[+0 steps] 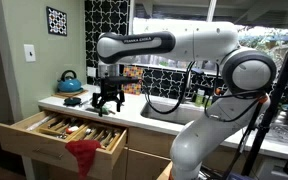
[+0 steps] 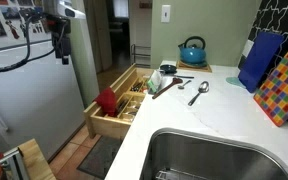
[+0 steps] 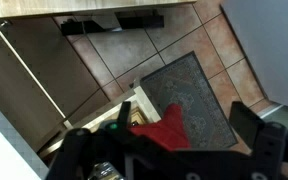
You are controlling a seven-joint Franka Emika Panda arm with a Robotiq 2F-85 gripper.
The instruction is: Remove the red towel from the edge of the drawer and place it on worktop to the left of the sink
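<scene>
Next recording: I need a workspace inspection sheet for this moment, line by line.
Surface: white worktop around the sink.
Job's things: red towel draped over the front edge of the open drawer, not gripped.
Clutter: teal kettle, spoon, utensils in the drawer.
Grippers: gripper open, above the drawer, apart from the towel.
Cables: black cables looping off the arm.
Surroundings: tiled floor with a mat below the drawer.
</scene>
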